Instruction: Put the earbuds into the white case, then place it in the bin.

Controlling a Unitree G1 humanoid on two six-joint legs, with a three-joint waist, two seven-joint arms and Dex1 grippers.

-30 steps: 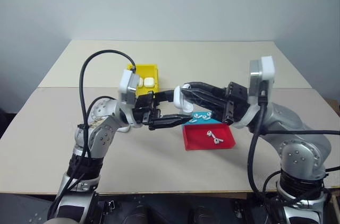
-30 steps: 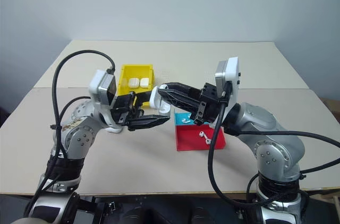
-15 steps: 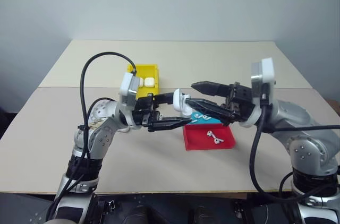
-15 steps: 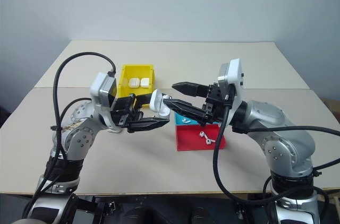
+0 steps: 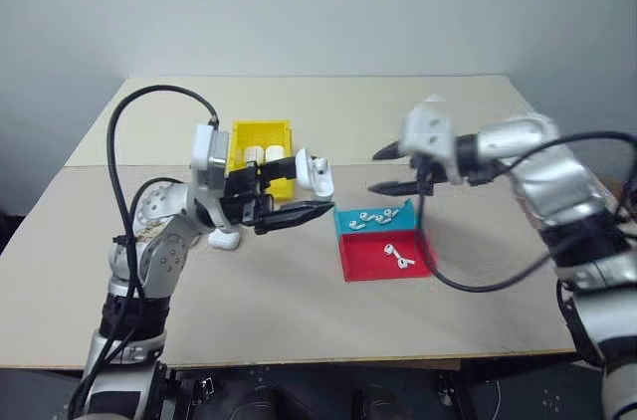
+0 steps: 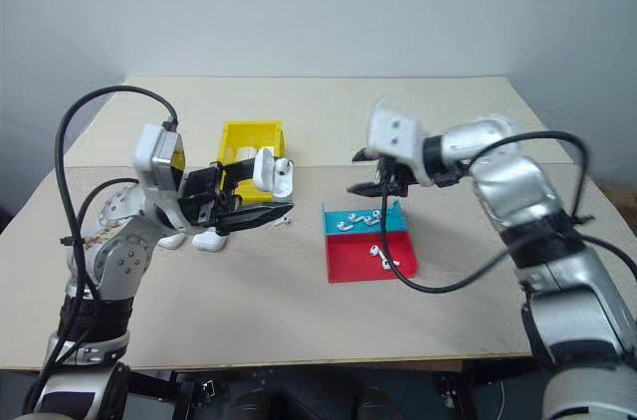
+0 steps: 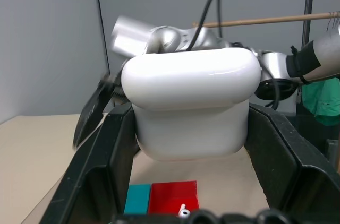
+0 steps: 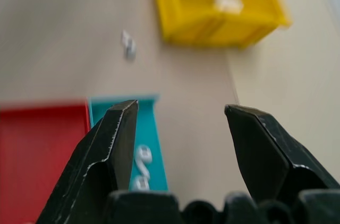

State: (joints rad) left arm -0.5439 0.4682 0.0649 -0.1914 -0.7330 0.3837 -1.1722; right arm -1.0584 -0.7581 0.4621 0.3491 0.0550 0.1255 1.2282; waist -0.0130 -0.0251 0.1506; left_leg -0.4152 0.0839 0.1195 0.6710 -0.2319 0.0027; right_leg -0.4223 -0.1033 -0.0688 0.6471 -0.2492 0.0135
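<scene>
R gripper (image 5: 391, 169) is seen with jaws spread and nothing between them, hovering above the far edge of the blue tray (image 5: 350, 224). Earbuds (image 5: 376, 218) lie directly below and slightly toward the robot from its tips: a small cluster in the blue tray, stems mostly along the tray's length, plus one more pair in the red tray (image 5: 368, 261) just nearer the robot. R arm is judged clearly the nearer for a pick, w/ a short drop needed.

White case (image 5: 317, 174) is held up off the table (image 5: 299, 301), clamped between the fingers of the L gripper (image 5: 304, 193), lid tipped up, to the left of the trays. One stray bud (image 6: 283, 222) is seen on the table below the L fingertips.

Bin (image 5: 245, 133) sits behind the L gripper, w/ two cases (image 5: 263, 154) already inside. Two more cases rest on the table by the L forearm.
</scene>
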